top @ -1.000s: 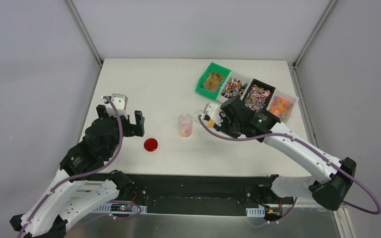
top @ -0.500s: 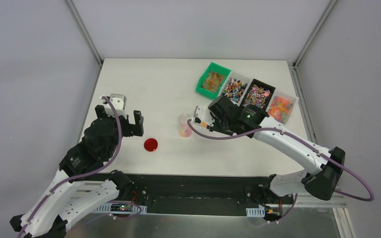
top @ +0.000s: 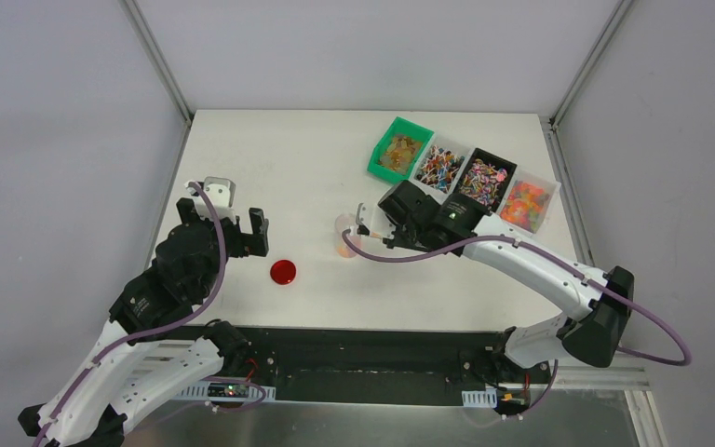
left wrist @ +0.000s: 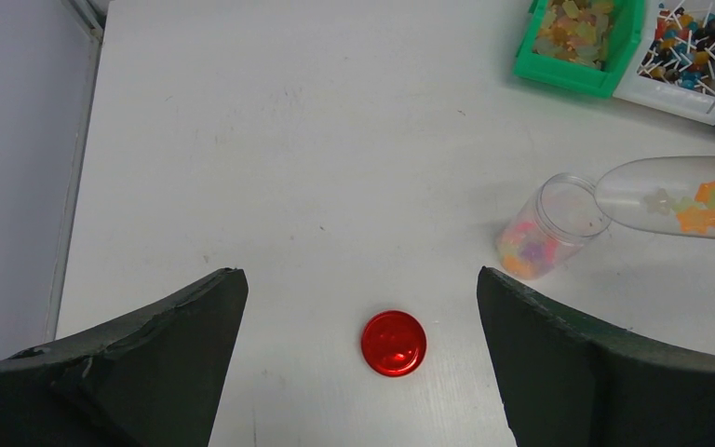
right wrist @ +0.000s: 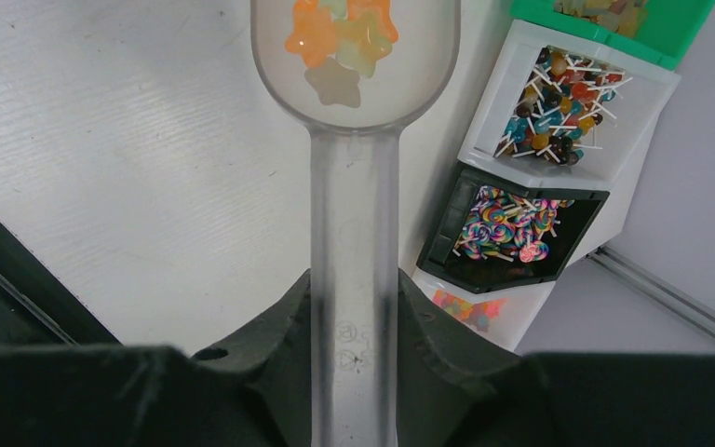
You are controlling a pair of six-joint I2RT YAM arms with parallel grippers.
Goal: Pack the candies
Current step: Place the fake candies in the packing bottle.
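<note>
Candies (right wrist: pixel 340 37), orange and pale gummies, lie in the bowl of a clear plastic scoop (right wrist: pixel 354 214). My right gripper (right wrist: pixel 354 307) is shut on the scoop's handle. In the left wrist view the scoop (left wrist: pixel 680 197) lies level with its tip at the mouth of a clear jar (left wrist: pixel 568 200). The jar holds pink and orange candies (left wrist: pixel 529 253) at its bottom. In the top view the right gripper (top: pixel 386 223) sits just right of the jar (top: pixel 346 235). My left gripper (left wrist: pixel 358 277) is open and empty, hovering near the flat red lid (left wrist: pixel 394 343).
Four bins stand in a row at the back right: a green one (top: pixel 400 147) with amber candies, a white one (top: pixel 439 164) and a black one (top: pixel 484 179) with lollipops, and a clear one (top: pixel 528 201) with orange gummies. The red lid (top: pixel 283 272) lies left of the jar.
My right arm has moved left, carrying the loaded scoop from right of the jar to the jar's mouth. The left arm has barely moved.
</note>
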